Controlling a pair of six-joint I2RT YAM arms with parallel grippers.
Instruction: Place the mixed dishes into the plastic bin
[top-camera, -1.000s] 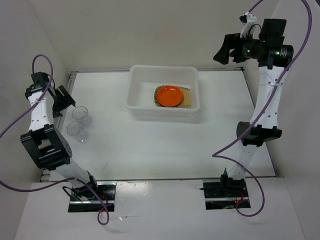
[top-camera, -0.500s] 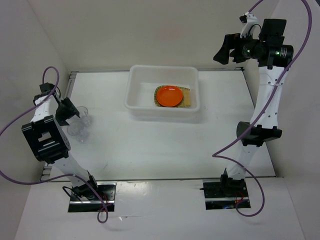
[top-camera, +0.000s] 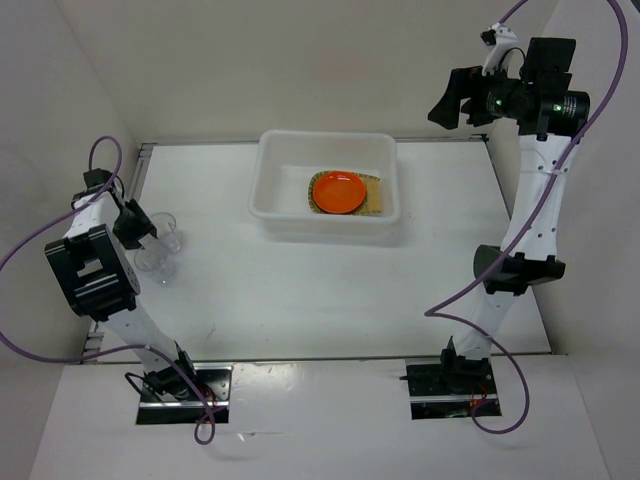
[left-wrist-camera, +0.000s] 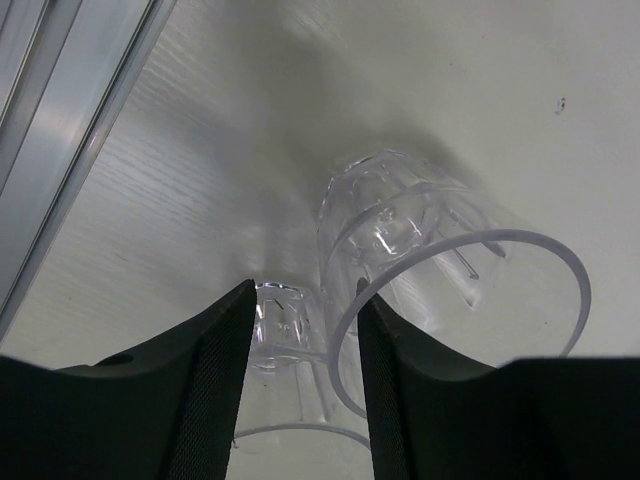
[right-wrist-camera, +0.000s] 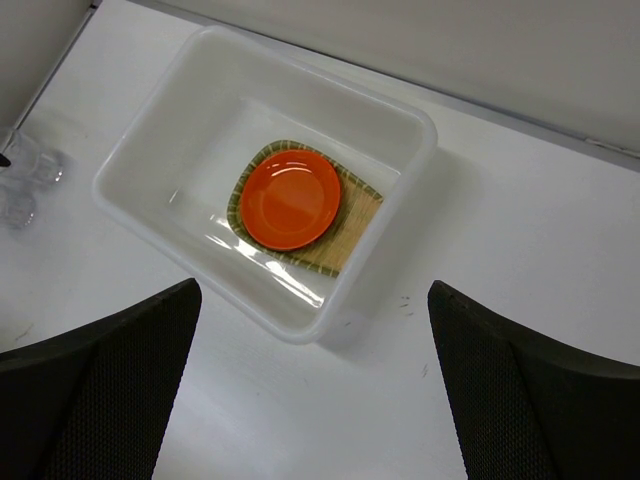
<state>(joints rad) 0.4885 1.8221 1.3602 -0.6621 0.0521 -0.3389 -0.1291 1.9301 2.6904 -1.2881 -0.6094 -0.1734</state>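
Obs: left gripper (left-wrist-camera: 303, 300) spread astride the near wall of one clear cup (left-wrist-camera: 285, 340) at left of top view, second clear cup (left-wrist-camera: 450, 270) just beside, so closing could knock it over; right gripper (right-wrist-camera: 313, 288) spread, high to the right of plastic bin (top-camera: 275, 190) holding orange plate (top-camera: 338, 192) and bamboo tray (top-camera: 378, 200).

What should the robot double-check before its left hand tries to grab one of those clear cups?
1. Left hand open: ok, fingers apart.
2. Cup lined up: ok, the near wall of one clear cup sits between the fingers.
3. The other clear cup out of the way: cannot tell, it stands right beside the first.
4. Room in the plastic bin: ok, the orange plate on the bamboo tray leaves its left half bare.
5. Right hand out of the way: ok, open, empty, raised high, far from the cups.
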